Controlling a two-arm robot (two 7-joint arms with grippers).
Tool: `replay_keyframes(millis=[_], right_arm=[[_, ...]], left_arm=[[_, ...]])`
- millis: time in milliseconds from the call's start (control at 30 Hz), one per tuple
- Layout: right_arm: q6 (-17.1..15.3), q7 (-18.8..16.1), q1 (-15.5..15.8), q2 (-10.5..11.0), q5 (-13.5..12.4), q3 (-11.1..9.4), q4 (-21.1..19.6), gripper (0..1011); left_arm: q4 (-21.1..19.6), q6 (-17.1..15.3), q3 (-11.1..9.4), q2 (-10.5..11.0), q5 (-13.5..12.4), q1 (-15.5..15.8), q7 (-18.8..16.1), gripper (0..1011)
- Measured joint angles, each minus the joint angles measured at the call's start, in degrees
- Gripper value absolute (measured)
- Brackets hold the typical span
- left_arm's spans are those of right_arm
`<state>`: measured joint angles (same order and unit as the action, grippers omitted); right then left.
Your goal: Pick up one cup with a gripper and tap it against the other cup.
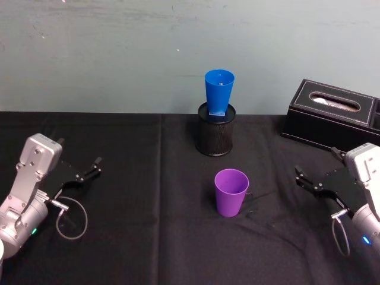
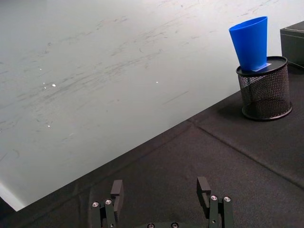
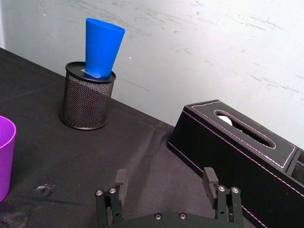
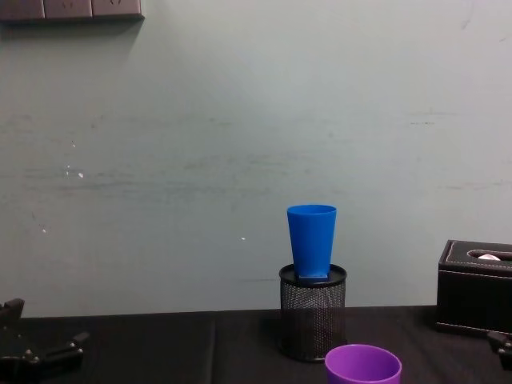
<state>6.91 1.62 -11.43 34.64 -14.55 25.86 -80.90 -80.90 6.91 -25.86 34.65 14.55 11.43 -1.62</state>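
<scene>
Purple cup (image 1: 231,192) stood upright on the black tablecloth (image 1: 148,249), just in front of the mesh pen holder (image 1: 214,136), whose top carried the blue cup (image 1: 219,91). Left gripper (image 1: 89,169) and right gripper (image 1: 300,178) were open and empty at the table's left and right sides, well apart from both cups.

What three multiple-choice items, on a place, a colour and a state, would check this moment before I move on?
1. Where does the blue cup stand?
A on the black tablecloth
B on the black mesh pen holder
C in a gripper

2. What colour is the cup standing on the black tablecloth?
A purple
B red
C green

3. How are the left gripper and right gripper?
A both open, empty
B left shut on a cup
C right shut on a cup

Key:
1 B, its base sits on the holder's flat top.
2 A, the purple cup stands before the holder.
3 A, both grippers' fingers are spread with nothing between.
</scene>
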Motion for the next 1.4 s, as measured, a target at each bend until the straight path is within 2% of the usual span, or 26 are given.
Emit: replay_keyframes(millis=[133,367,467,500,567,667,700,800,833,933,1167,1400], right_arm=[[0.4,-0.3,0.3,0.1,-0.2,-0.5,-0.3,1004],[1.5,-5.5,2.0,1.9,-2.0,-1.8,-2.9,1004],[1.9,-9.7,2.8,3.1,-4.0,-2.2,-4.2,1004],[2.1,-12.4,3.2,3.6,-5.6,-2.3,-4.7,1004],[2.4,-15.4,3.6,4.2,-7.2,-2.4,-5.0,1004],[2.9,-23.0,4.1,5.2,-11.4,-2.4,-5.3,1004],[2.9,-23.0,4.1,5.2,-11.4,-2.4,-5.3,1004],[2.8,-29.3,3.9,5.3,-15.0,-2.3,-4.7,1004],[2.8,-29.3,3.9,5.3,-15.0,-2.3,-4.7,1004],[1.9,-33.3,3.5,4.7,-17.1,-2.1,-3.8,1004],[0.1,-36.6,2.6,2.8,-18.0,-1.6,-1.9,1004],[-0.4,-38.0,1.2,0.8,-16.7,-1.0,-0.4,1004]], left_arm=[[0.0,0.0,0.0,0.0,0.0,0.0,0.0,1011],[0.0,0.0,0.0,0.0,0.0,0.0,0.0,1011],[0.0,0.0,0.0,0.0,0.0,0.0,0.0,1011],[0.0,0.0,0.0,0.0,0.0,0.0,0.0,1011],[0.0,0.0,0.0,0.0,0.0,0.0,0.0,1011],[0.0,0.0,0.0,0.0,0.0,0.0,0.0,1011],[0.0,0.0,0.0,0.0,0.0,0.0,0.0,1011],[0.0,0.0,0.0,0.0,0.0,0.0,0.0,1011],[0.0,0.0,0.0,0.0,0.0,0.0,0.0,1011],[0.0,0.0,0.0,0.0,0.0,0.0,0.0,1011],[0.0,0.0,0.0,0.0,0.0,0.0,0.0,1011],[0.0,0.0,0.0,0.0,0.0,0.0,0.0,1012]])
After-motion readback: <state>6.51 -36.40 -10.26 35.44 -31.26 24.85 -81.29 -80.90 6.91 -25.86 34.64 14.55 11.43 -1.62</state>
